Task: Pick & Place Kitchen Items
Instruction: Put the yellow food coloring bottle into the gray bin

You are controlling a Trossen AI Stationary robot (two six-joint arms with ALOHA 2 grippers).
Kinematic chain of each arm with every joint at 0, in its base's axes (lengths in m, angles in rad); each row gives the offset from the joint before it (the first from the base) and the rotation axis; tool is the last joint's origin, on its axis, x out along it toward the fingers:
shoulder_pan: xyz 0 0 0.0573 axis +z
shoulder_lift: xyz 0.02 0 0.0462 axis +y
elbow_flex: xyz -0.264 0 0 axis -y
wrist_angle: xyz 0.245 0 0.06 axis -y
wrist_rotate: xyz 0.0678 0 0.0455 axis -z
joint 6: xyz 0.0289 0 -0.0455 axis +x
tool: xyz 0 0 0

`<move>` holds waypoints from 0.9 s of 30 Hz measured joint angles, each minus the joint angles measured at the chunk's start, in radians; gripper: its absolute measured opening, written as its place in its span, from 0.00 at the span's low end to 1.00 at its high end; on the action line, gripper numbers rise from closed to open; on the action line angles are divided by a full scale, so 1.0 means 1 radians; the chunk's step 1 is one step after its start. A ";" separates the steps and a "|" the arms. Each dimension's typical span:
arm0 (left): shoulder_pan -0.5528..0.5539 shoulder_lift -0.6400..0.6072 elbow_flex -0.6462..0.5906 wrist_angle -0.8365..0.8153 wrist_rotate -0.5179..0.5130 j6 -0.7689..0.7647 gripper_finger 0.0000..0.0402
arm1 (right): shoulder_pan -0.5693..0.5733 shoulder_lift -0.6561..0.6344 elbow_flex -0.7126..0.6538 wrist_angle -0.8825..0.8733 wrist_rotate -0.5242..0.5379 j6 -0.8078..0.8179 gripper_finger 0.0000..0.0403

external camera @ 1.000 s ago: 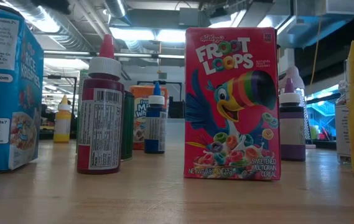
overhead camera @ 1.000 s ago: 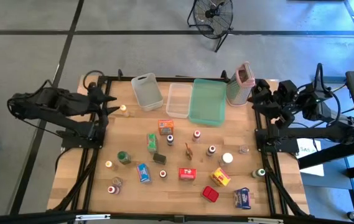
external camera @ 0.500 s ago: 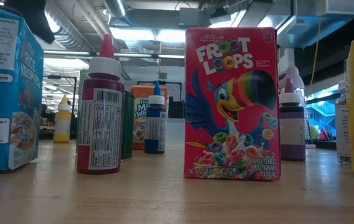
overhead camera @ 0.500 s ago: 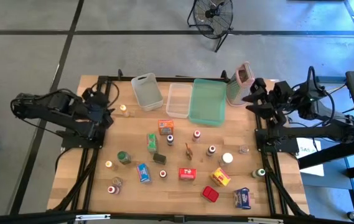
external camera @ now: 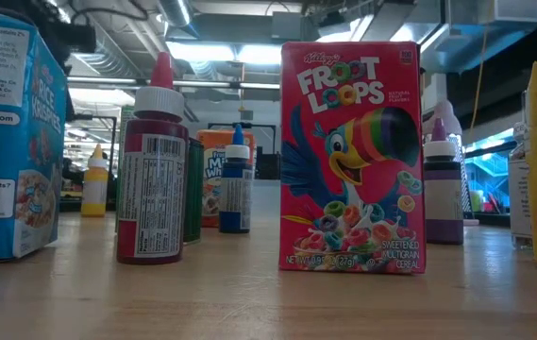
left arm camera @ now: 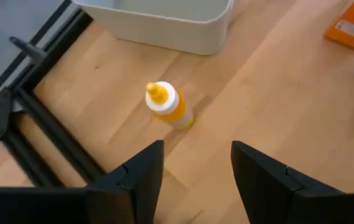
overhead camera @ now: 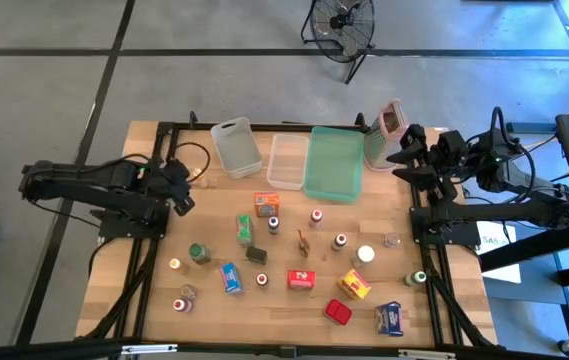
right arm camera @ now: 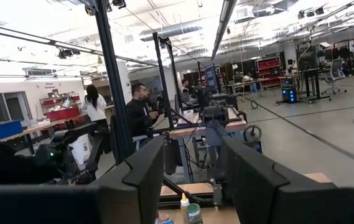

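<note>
Yellow-capped bottle (left arm camera: 169, 106) (left claw (left arm camera: 192, 171) agape)

Readable print, most of it in my low view

I read "Kellogg's FROOT LOOPS" and "SWEETENED MULTIGRAIN CEREAL" on the red cereal box (external camera: 351, 157), and "RICE KRISPIES", part of "kelloggs.com" and "Comments?" on the blue box (external camera: 8, 142). The orange box (external camera: 213, 175) behind the bottles shows only "Fro", "Mi" and "Wh". A barcode label runs down the red bottle (external camera: 152, 179); its print is too small for me. Nothing between or just ahead of either arm's jaws carries print I can read.
</note>
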 joint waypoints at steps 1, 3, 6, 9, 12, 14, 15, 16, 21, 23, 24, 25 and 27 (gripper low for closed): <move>0.017 -0.003 -0.013 0.027 0.000 0.025 0.45 | 0.000 0.000 0.000 0.000 0.000 0.000 0.40; 0.047 -0.004 -0.026 0.078 -0.002 0.051 0.44 | 0.000 0.000 0.000 0.000 0.000 0.001 0.40; 0.074 -0.004 -0.022 0.119 -0.012 0.061 0.44 | 0.000 0.000 0.000 0.000 0.000 0.003 0.40; 0.083 -0.005 -0.007 0.136 -0.050 0.067 0.44 | 0.000 0.000 0.000 -0.001 0.000 0.004 0.40; 0.084 -0.004 -0.006 0.135 -0.058 0.068 0.44 | 0.000 0.000 0.000 -0.001 0.000 0.003 0.40; 0.084 -0.003 -0.006 0.136 -0.051 0.073 0.44 | 0.000 0.000 0.000 -0.001 -0.001 -0.001 0.40; 0.084 -0.004 -0.006 0.137 -0.043 0.083 0.44 | 0.000 0.000 0.000 -0.001 -0.001 -0.005 0.40; 0.084 -0.004 -0.006 0.141 -0.035 0.093 0.44 | 0.000 0.000 0.000 -0.001 -0.003 -0.005 0.40; 0.084 -0.003 -0.006 0.150 -0.013 0.110 0.50 | 0.000 0.000 0.000 -0.001 -0.003 -0.005 0.40; 0.084 -0.003 -0.006 0.151 -0.013 0.111 0.55 | 0.000 0.000 0.000 -0.001 -0.003 -0.005 0.40; 0.084 -0.003 -0.006 0.151 -0.013 0.111 0.57 | 0.000 0.000 0.000 -0.001 -0.003 -0.005 0.40; 0.084 -0.003 -0.006 0.151 -0.013 0.110 0.60 | 0.000 0.000 0.000 -0.001 -0.003 -0.005 0.40; 0.088 -0.003 -0.006 0.150 -0.025 0.105 0.65 | 0.000 0.000 0.000 -0.001 -0.003 -0.005 0.40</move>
